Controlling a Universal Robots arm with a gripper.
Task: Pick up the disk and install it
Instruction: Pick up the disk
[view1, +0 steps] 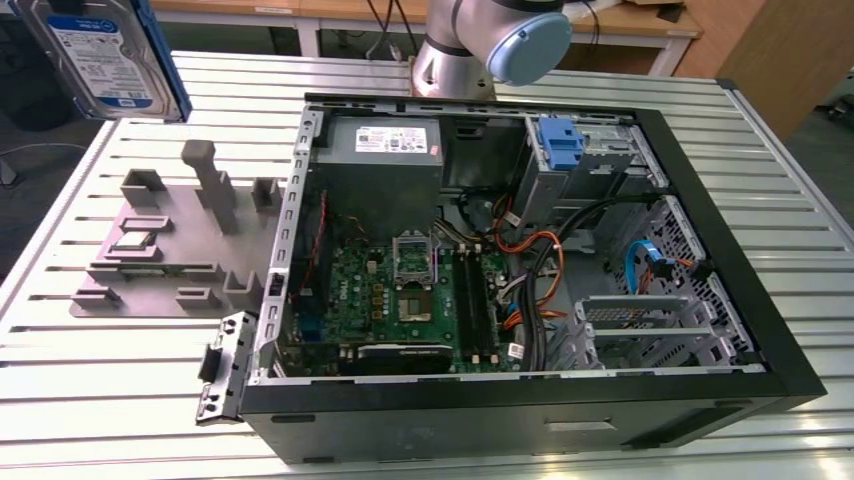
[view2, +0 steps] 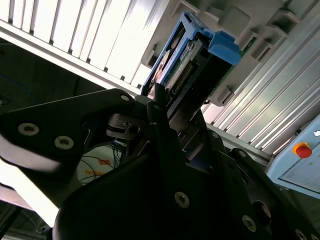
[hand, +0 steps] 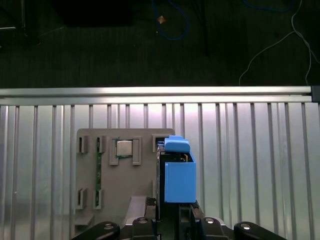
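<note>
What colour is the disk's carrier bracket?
Blue; clearest on the disk in the first wrist view.

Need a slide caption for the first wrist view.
The gripper clamps the disk, with the grey fixture and slatted table beyond.

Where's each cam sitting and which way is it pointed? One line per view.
Exterior view: off-arm, high, angled down at the open case on the table; arm shows.
First wrist view: on the wrist, facing down past gripper and disk to the tray.
Second wrist view: on the wrist, facing along the gripper at the disk's edge.
Shared: both wrist views see the gripped disk.
</note>
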